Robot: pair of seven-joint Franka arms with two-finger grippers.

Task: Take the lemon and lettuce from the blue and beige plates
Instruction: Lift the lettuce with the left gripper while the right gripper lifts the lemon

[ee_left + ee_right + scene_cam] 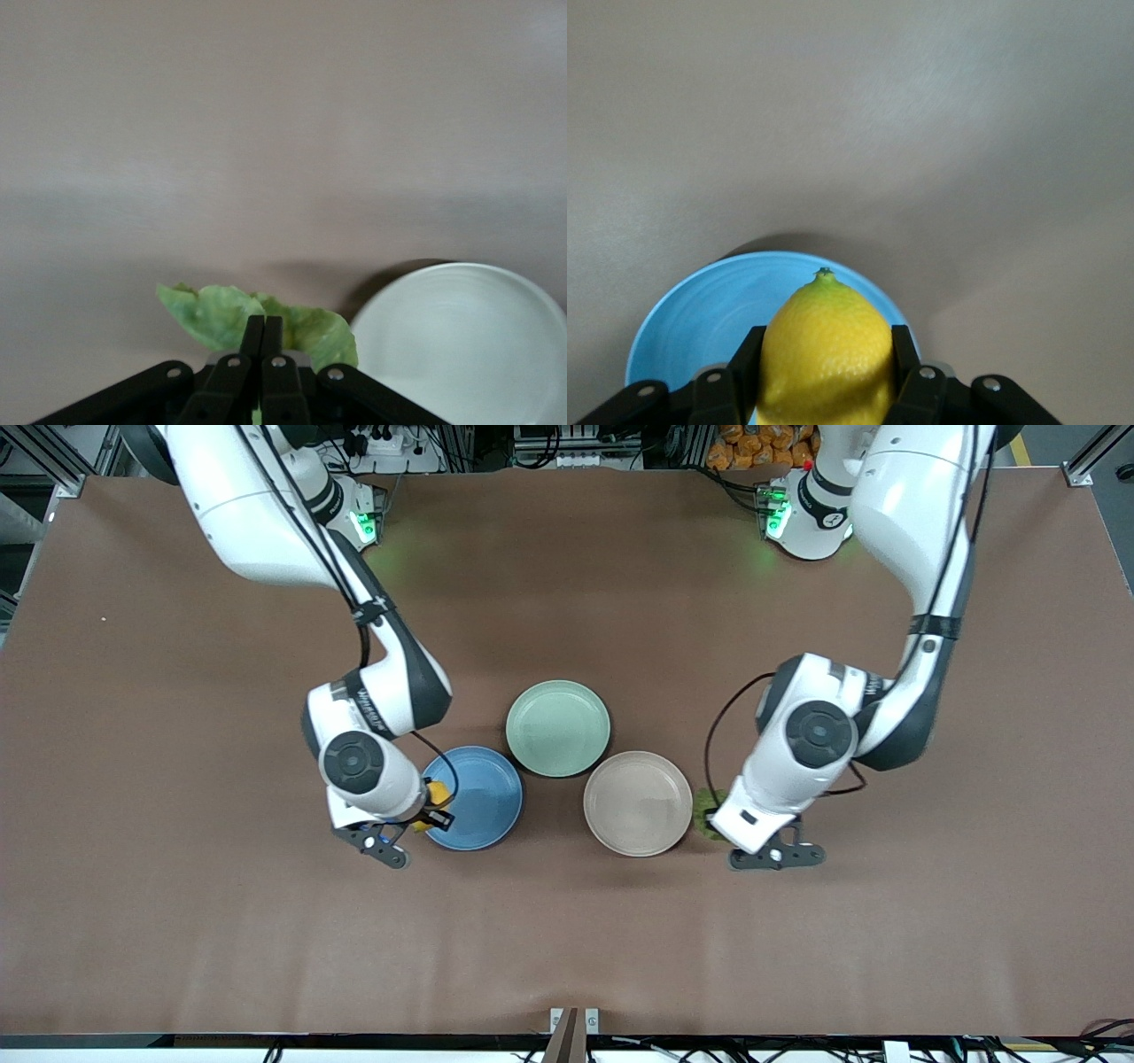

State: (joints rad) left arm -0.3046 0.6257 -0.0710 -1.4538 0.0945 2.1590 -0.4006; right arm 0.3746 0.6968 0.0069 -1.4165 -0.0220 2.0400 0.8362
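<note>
Beside the mint-green plate [558,728], the right end effector [824,376] clamps the firm, dimpled lemon [825,350] at its midsection above the blue plate [478,797], while the left end effector [262,345] pinches the limp, tearable lettuce [213,312] just off the beige plate [638,803].

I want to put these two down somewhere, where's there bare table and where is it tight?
Bare table spans the strip nearer the front camera than the blue plate and beige plate, and both table ends. It is crowded mid-table: the mint-green plate beside them, the right gripper holding the lemon, the left gripper holding the lettuce.
</note>
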